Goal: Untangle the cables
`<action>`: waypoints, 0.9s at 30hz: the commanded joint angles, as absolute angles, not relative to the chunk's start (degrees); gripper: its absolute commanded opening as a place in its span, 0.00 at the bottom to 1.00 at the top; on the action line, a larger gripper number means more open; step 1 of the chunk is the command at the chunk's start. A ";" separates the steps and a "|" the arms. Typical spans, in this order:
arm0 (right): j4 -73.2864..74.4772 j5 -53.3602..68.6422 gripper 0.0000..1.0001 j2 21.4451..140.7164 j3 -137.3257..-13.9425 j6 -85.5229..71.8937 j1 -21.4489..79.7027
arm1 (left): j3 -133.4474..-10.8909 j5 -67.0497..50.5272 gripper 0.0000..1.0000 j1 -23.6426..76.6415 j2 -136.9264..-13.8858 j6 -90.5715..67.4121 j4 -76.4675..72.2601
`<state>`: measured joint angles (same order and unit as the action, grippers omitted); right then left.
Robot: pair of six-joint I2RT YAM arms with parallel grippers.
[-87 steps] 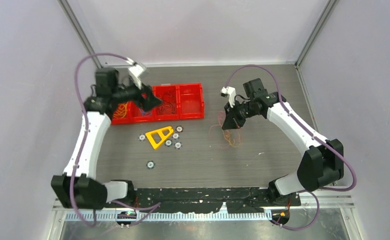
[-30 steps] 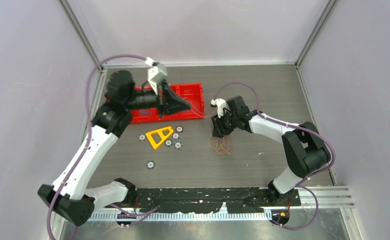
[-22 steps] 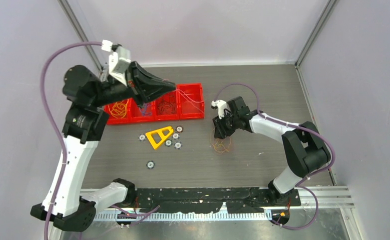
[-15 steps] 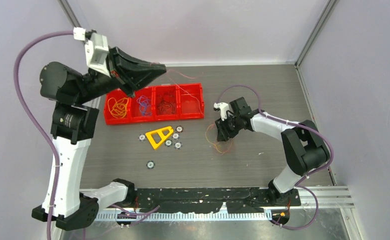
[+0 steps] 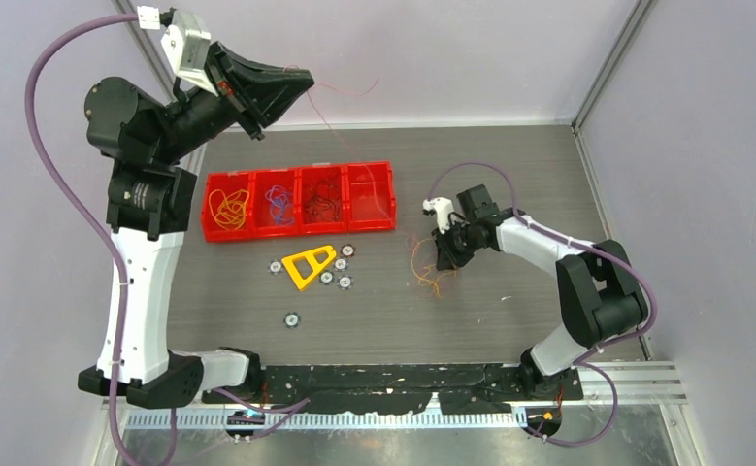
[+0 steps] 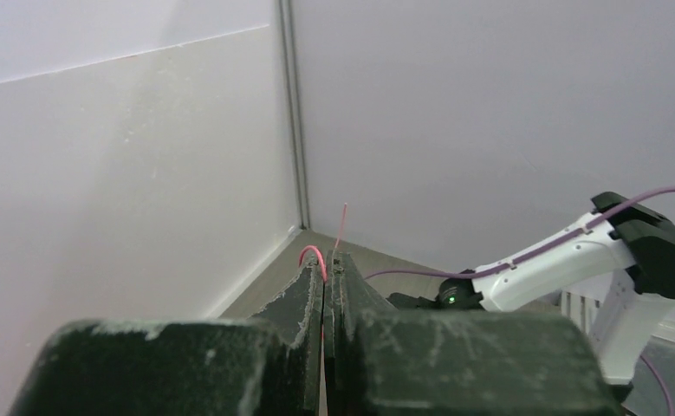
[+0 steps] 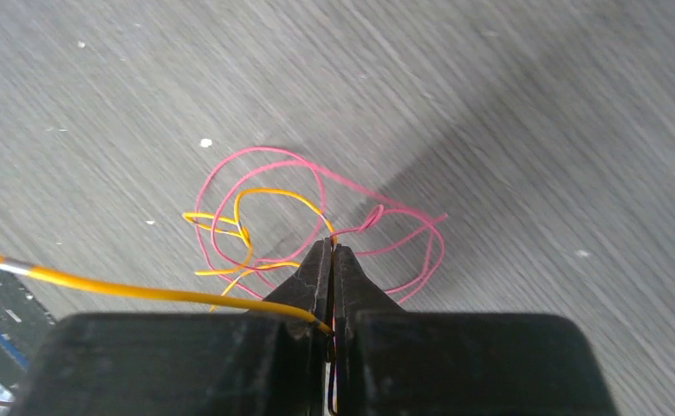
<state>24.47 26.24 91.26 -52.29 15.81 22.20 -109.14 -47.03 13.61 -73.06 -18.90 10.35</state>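
My left gripper (image 5: 305, 80) is raised high over the table's far left corner. It is shut on a thin pink cable (image 6: 314, 253) that loops out of the jaw tips, with a faint strand trailing down towards the tray. My right gripper (image 5: 441, 260) is low at the table. It is shut on an orange-yellow cable (image 7: 100, 284) that belongs to a small pink and orange tangle (image 7: 264, 186) lying on the wood-grain top (image 5: 426, 278).
A red four-compartment tray (image 5: 296, 233) holds orange (image 5: 228, 207), blue (image 5: 279, 201) and dark (image 5: 323, 203) wires in separate bins. In front of it lie a yellow triangular part (image 5: 308, 264) and several small round wheels (image 5: 340, 267). Grey walls enclose the table.
The left arm has swung up and back with the pink cable, away from the tray. The right gripper, open a moment ago, has shut on the orange-yellow cable at the tangle.
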 commanded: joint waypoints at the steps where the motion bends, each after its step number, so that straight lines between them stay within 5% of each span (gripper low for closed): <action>1: 28.93 21.47 0.05 88.52 -53.72 23.92 18.13 | -113.45 -43.53 0.00 11.12 -72.75 -19.41 9.07; 27: 27.52 6.28 0.05 95.20 -50.40 39.87 5.03 | -128.42 -37.97 0.00 -6.76 -79.88 -32.07 1.59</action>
<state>29.08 14.17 93.17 -52.40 35.46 7.38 -125.43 -40.45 -4.19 -79.79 -29.19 6.20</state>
